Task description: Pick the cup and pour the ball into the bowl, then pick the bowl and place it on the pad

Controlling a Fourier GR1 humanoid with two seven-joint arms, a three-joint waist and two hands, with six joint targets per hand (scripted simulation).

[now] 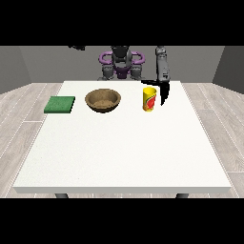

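A yellow cup (149,98) with a red mark stands upright on the white table (124,147), right of centre at the back. No ball shows; the cup's inside is hidden. A brown wooden bowl (103,100) sits left of the cup, and a green pad (60,104) lies further left. The hand at the view's right (164,91) hangs just right of the cup, fingers straight and pointing down, thumb reaching towards the cup's rim, holding nothing. Only a small dark part of the hand at the view's left (76,47) shows, raised high at the picture's top.
The robot's torso (121,62) stands behind the table's far edge. Its forearm (162,64) comes down steeply behind the cup. Bowl and cup stand about a cup's width apart.
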